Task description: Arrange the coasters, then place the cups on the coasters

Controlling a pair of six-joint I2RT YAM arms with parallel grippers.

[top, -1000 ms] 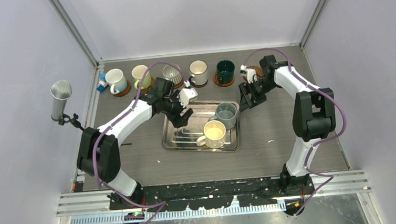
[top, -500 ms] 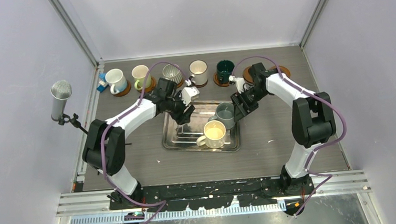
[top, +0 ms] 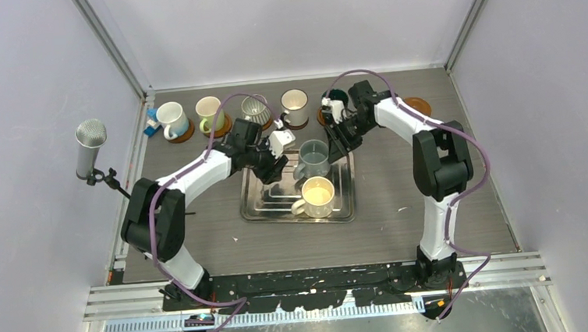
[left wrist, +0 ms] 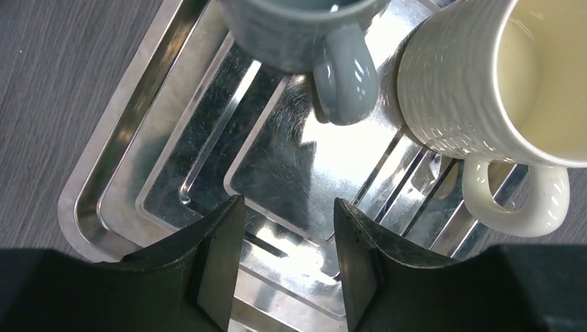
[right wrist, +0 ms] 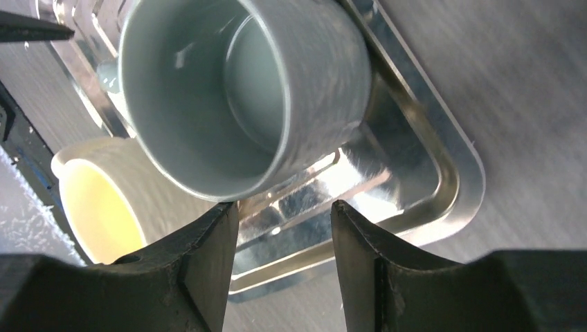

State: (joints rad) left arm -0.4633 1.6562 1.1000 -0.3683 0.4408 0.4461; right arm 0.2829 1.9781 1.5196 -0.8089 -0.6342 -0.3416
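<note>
In the steel tray [top: 256,209] stand a grey-blue cup [top: 314,158] and a cream cup [top: 317,196]. My right gripper [top: 337,143] hangs open at the tray's back right corner. In the right wrist view its left fingertip [right wrist: 225,221] lies against the grey-blue cup [right wrist: 242,90], and nothing sits between its fingers. My left gripper [top: 273,170] is open over the tray's left half [left wrist: 104,200], and the grey-blue cup's handle [left wrist: 344,83] points toward it. Along the back stand several cups on coasters, from a white one [top: 171,117] to a dark teal one [top: 335,100]. A bare coaster [top: 418,106] lies at the back right.
A microphone on a stand [top: 91,147] rises at the left table edge. A small blue item [top: 150,127] lies by the back left corner. Walls close the table on three sides. The right arm's cable arcs over the back row.
The right arm swung left from the back right coasters to the tray. The grey-blue cup shifted left and back in the tray. Both grippers' jaws narrowed.
</note>
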